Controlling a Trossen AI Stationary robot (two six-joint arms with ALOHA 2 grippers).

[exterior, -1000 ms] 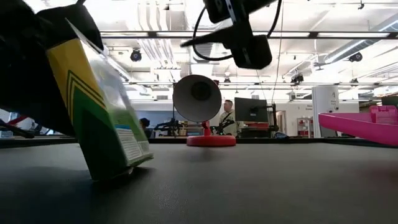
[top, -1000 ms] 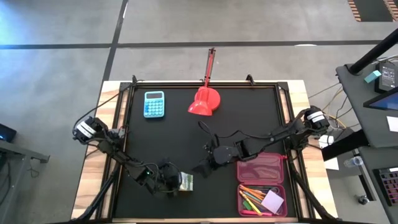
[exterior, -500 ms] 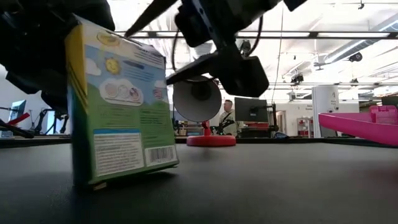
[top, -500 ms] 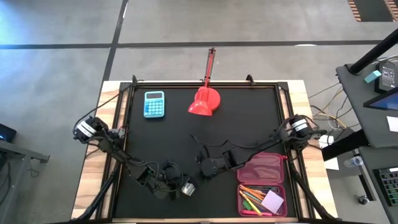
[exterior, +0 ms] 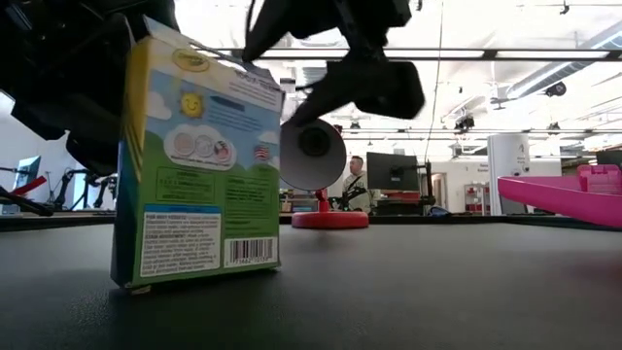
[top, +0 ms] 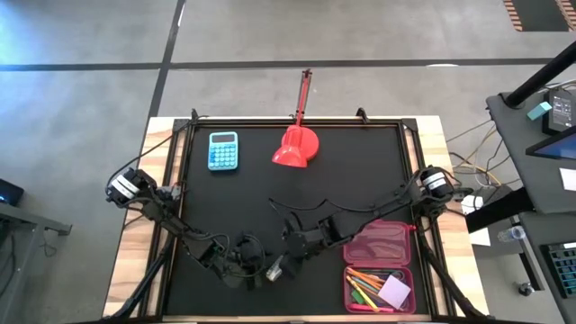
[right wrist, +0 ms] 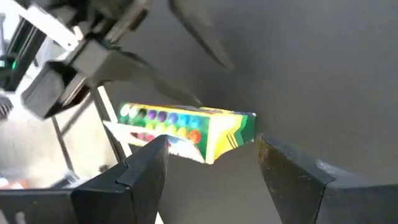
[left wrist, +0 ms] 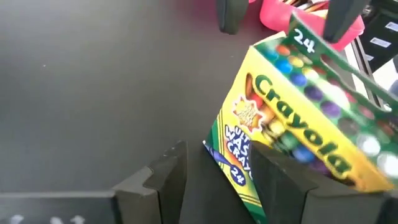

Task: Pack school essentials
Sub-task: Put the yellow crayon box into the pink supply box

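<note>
Left gripper (top: 256, 266) is open beside upright crayon box (exterior: 194, 165) at table's (top: 360, 180) near edge; right gripper (top: 281, 263) hovers beside it, fingers spread, empty.

Crayon box (top: 270, 267) between left gripper (top: 253, 266) and right gripper (top: 281, 262); pink case (top: 378, 261) just beyond right gripper.

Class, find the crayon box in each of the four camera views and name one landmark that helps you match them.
High view: crayon box near the front edge, seen end-on between both arms.
Low view: crayon box standing upright at left.
Left wrist view: crayon box tilted, at right.
Right wrist view: crayon box centre, beyond the jaws.
Shared landmark: the pink case, also in the low and left wrist views.
</note>
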